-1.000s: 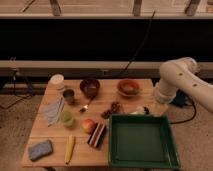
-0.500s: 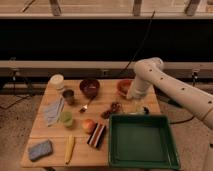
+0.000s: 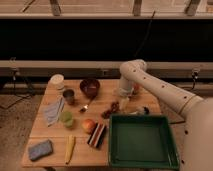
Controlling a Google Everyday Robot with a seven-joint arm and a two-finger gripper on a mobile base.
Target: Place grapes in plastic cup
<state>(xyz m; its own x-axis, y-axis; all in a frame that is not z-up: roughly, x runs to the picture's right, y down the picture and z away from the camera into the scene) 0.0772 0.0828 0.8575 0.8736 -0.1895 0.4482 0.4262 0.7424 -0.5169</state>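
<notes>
Camera view: we see the gripper (image 3: 123, 103) hovering just behind the green tray's (image 3: 142, 140) far-left corner, right beside the grapes (image 3: 111, 110), probably lining up a grab. Can't tell its state. The plastic cup (image 3: 67, 118) sits well left of the tray.

Arm (image 3: 167, 94) arcs in from right, elbow (image 3: 132, 68) high; hand (image 3: 122, 103) points down beneath it.

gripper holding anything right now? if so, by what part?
Nothing that shows. The gripper hangs over the table, just right of the grapes, which lie on the table beside it.
</notes>
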